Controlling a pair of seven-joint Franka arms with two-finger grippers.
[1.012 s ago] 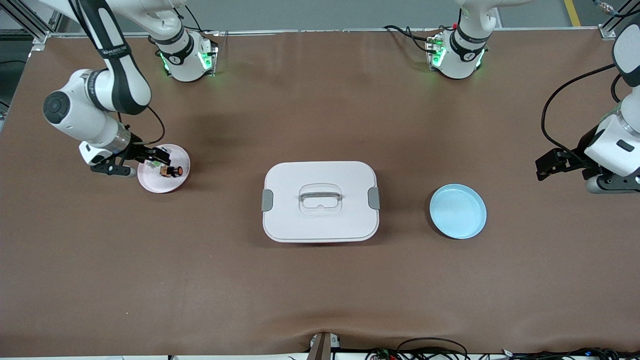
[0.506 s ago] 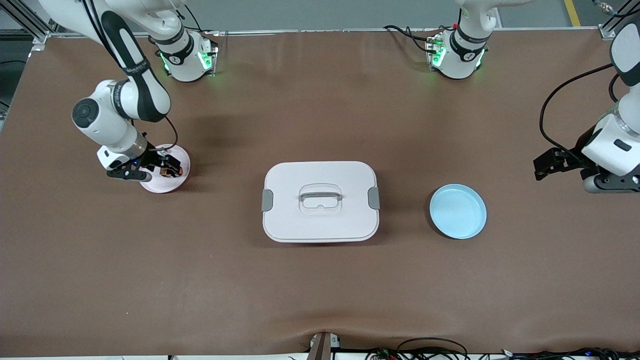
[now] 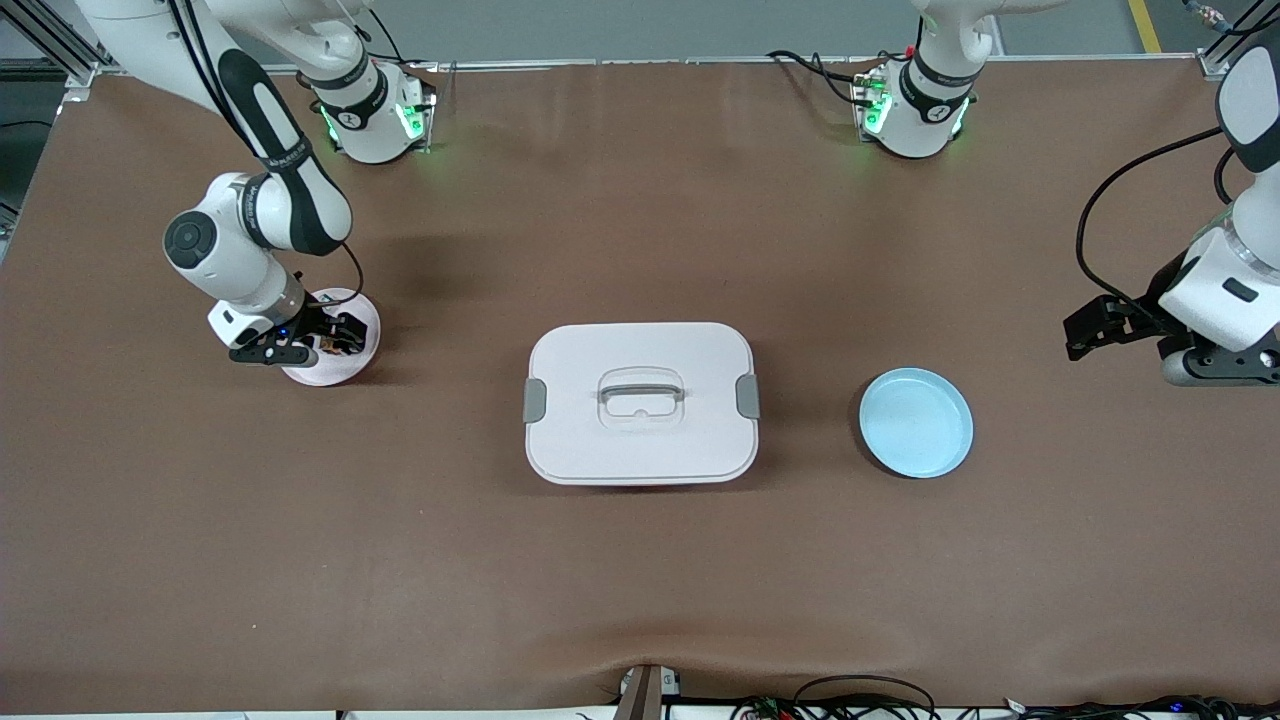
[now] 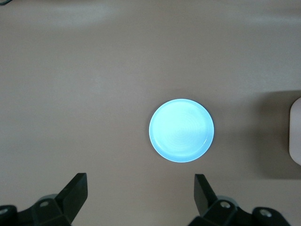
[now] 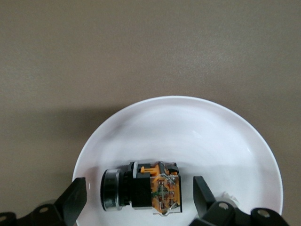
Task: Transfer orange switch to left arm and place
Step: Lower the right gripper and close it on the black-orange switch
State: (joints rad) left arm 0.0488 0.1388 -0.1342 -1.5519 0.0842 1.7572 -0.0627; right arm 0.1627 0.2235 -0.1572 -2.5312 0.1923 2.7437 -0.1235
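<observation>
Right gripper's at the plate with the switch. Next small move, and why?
Probably lower the right gripper a little and close: its fingers are open and straddle the orange switch, which lies on its side on the pink plate, not yet gripped. The left gripper waits open over the blue plate.

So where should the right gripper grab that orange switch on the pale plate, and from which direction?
Come straight down and close on the two ends of the orange switch. It lies on its side on the pale plate, and the open right gripper already straddles it. The left gripper waits open.
</observation>
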